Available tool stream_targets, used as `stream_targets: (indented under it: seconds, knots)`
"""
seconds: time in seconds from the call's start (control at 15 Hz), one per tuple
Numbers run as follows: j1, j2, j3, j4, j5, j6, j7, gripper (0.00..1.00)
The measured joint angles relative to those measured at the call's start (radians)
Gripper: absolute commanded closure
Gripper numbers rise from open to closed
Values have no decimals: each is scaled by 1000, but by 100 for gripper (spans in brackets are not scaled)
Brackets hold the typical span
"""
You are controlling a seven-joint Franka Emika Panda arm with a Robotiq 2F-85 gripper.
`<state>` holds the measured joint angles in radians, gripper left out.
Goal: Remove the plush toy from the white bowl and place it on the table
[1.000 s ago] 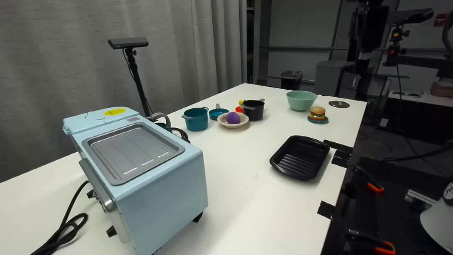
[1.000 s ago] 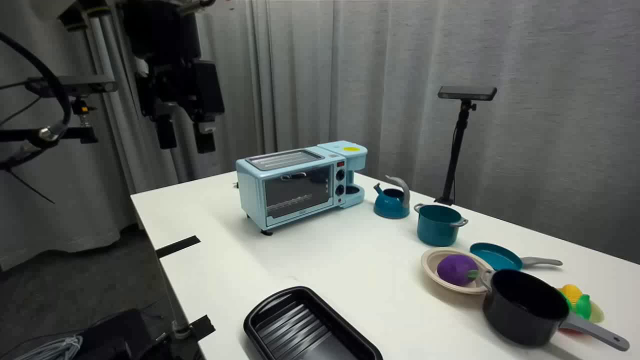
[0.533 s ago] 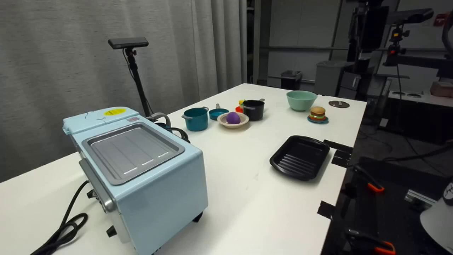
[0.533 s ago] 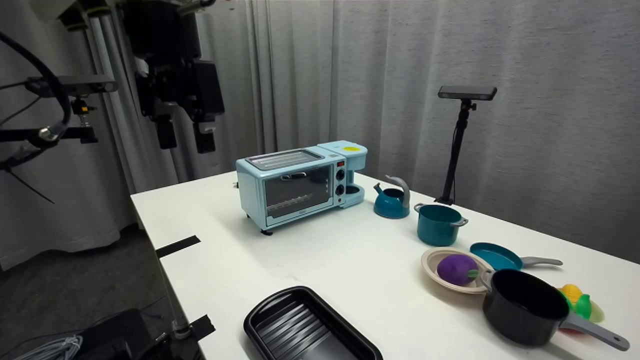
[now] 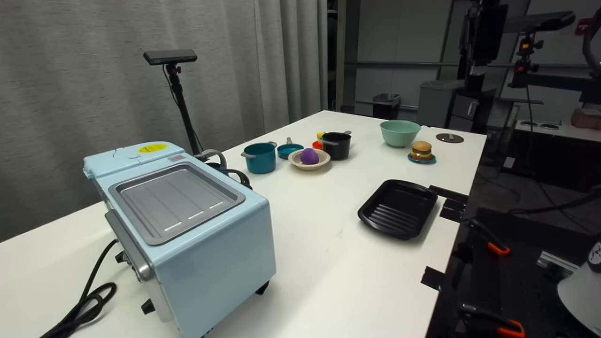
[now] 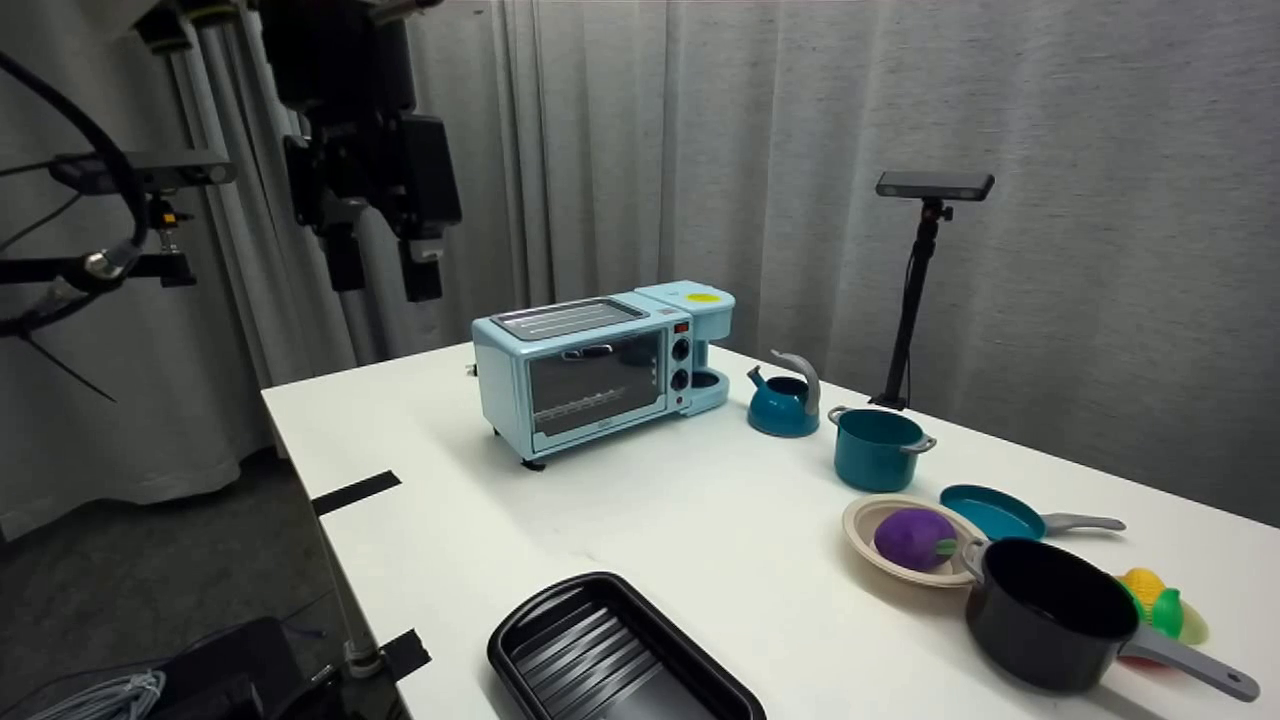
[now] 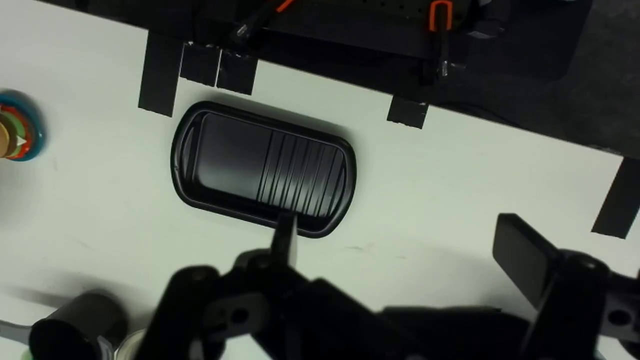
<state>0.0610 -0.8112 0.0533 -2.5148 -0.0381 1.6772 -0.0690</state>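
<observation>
The plush toy (image 5: 309, 157), a small round purple one with a green stem, sits inside the white bowl (image 5: 324, 163). Both also show in an exterior view, the toy (image 6: 913, 540) in the shallow off-white bowl (image 6: 862, 548). The bowl stands on the white table (image 5: 328, 263). My gripper (image 6: 384, 278) is open and empty, high above the table and far from the bowl. In the wrist view the gripper (image 7: 397, 225) has its fingers wide apart over bare table. Only a bit of the bowl's rim (image 7: 131, 345) shows there; the toy is hidden.
A black pot (image 6: 1045, 615) touches or nearly touches the bowl. A teal pot (image 6: 876, 455) and teal pan (image 6: 990, 512) stand beside it. A black tray (image 7: 262, 165) lies near the table edge. A blue toaster oven (image 5: 188, 225), green bowl (image 5: 399, 133) and toy burger (image 5: 421, 151) also stand here.
My gripper has shifted slightly, to the right and a little up in one exterior view and to the left in another. It stays open. The toy and bowl have not moved.
</observation>
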Motion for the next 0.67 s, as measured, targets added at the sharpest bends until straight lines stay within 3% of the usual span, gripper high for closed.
stream_targets:
  seconds: [0.33, 0.67]
  knots:
    - [-20, 138, -58, 116, 0, 22, 0, 0]
    - [-35, 355, -118, 256, 18, 129, -1, 0]
